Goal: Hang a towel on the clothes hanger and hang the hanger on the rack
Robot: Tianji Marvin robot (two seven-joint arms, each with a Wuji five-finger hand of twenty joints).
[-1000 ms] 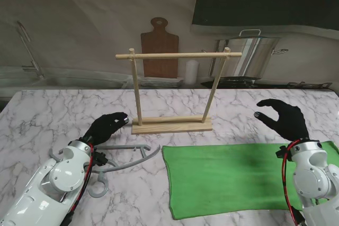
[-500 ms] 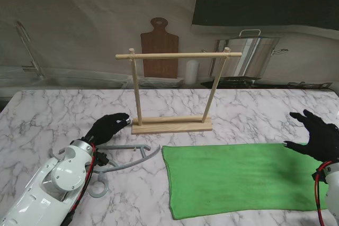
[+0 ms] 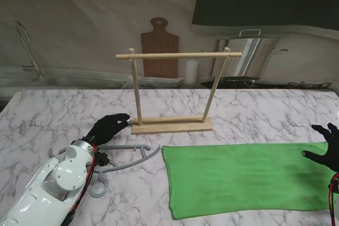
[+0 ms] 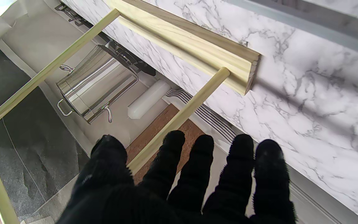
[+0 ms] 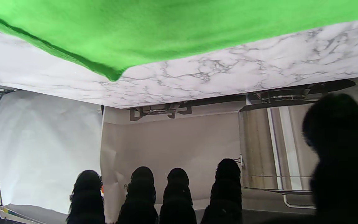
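So nothing's actually hung yet, looks to me like we're right at the start of the towel step. Biggest thing on the marble table is the green towel, spread out flat on the right half, nearer to me than the wooden rack, which stands empty in the middle with its bar bare. The grey clothes hanger lies flat on the table just left of the towel, close to it but not touching as far as I can tell, its hook end partly hidden under the left arm. The left hand hovers near the left foot of the rack, fingers apart and holding nothing. The right hand sits way out at the right edge over the towel's far end, fingers spread wide, also empty. My guess for the next move: one hand has to come down and pinch a towel edge while the other grabs the hanger, and that hanger lying flat on the marble looks fiddly to get fingers under.
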